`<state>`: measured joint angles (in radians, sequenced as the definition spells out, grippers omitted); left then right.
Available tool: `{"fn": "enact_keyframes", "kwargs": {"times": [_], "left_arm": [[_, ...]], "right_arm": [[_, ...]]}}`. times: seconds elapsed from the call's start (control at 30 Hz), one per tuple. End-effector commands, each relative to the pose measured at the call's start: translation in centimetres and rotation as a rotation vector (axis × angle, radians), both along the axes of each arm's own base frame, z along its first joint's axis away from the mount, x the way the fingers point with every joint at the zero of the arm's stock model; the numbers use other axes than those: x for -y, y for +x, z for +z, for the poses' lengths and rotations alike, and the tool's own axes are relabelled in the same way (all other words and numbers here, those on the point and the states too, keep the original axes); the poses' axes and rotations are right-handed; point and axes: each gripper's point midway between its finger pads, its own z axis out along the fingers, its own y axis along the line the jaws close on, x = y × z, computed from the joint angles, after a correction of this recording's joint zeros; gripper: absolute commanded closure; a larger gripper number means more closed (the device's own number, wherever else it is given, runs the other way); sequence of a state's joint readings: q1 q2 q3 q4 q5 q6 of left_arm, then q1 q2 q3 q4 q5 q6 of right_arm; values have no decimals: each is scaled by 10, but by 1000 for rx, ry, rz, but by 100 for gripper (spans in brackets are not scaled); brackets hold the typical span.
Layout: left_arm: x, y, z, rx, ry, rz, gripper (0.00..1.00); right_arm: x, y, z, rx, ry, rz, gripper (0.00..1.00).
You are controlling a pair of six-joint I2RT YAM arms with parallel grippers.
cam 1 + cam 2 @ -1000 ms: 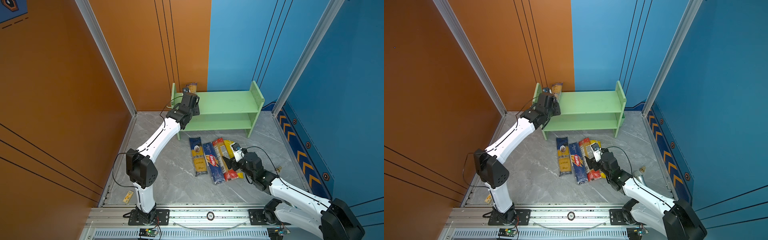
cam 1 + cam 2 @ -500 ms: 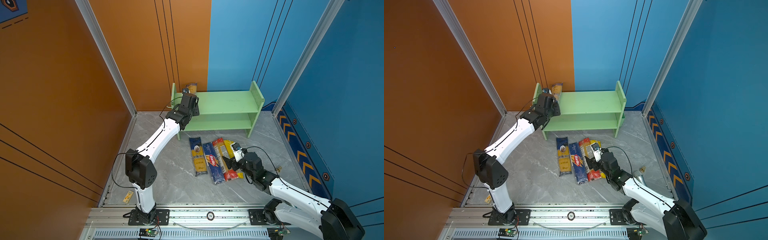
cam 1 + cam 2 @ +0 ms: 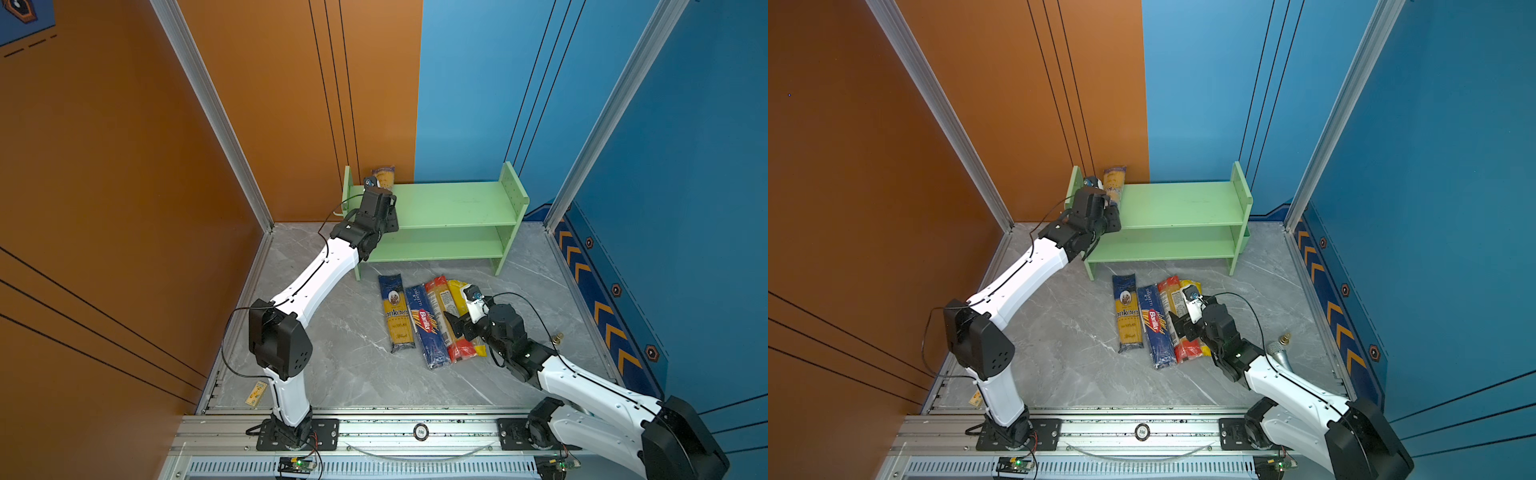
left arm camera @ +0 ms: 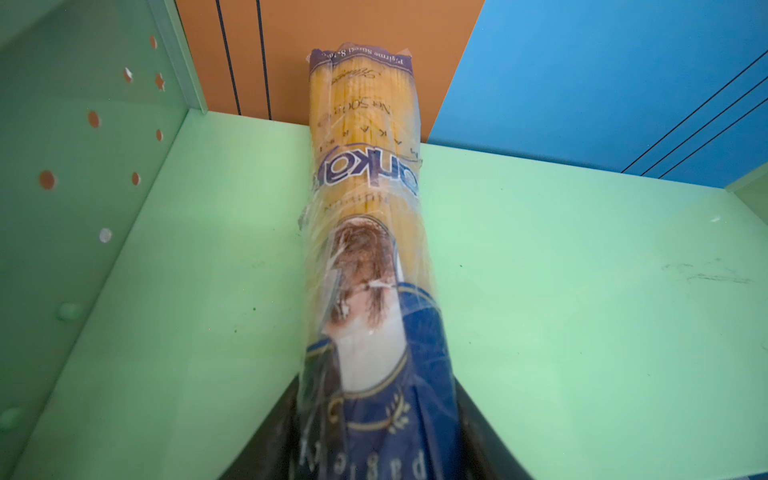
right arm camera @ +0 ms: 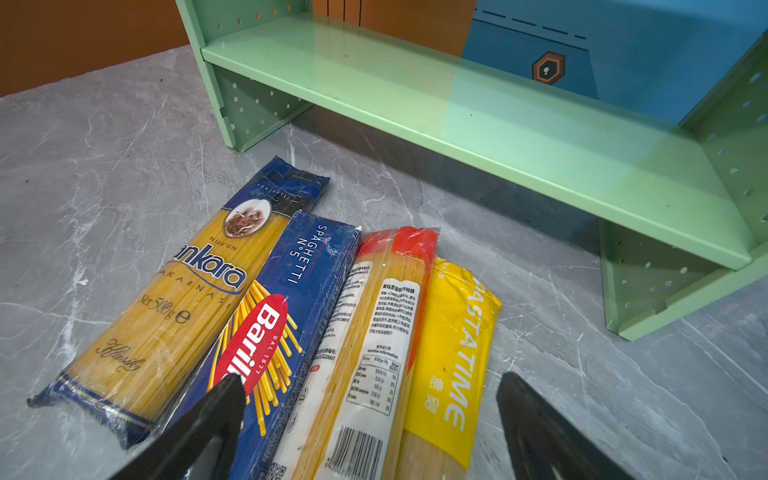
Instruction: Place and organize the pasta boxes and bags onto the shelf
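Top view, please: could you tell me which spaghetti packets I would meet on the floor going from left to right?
Ankara packet → Barilla packet → red-ended packet → yellow-ended packet

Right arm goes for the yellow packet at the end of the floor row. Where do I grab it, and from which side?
Take the yellow packet across its narrow width near mid-length, straight down from above. It lies flat; its outer long edge faces bare floor, but the inner edge touches the red-ended packet, so that side probably needs wedging apart.
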<state>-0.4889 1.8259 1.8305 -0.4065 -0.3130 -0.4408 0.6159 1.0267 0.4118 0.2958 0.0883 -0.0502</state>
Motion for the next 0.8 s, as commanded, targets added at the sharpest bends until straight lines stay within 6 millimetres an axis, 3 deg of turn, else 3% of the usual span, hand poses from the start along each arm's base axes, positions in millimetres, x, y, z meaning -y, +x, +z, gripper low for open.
{"fn": "enact_keyframes", "kwargs": {"times": [0.0,0.47,0.77], "left_arm": [[-8,-5,23,54,-25,-4,47],[-9,-8,30,85,-25,-21,37],[-12,-12,32,105,-12,-34,25]], "right_arm": [[-3,1,3,2,32,7,8],[-3,2,1,-3,30,6,7],[-3,1,0,-6,29,3,7]]}}
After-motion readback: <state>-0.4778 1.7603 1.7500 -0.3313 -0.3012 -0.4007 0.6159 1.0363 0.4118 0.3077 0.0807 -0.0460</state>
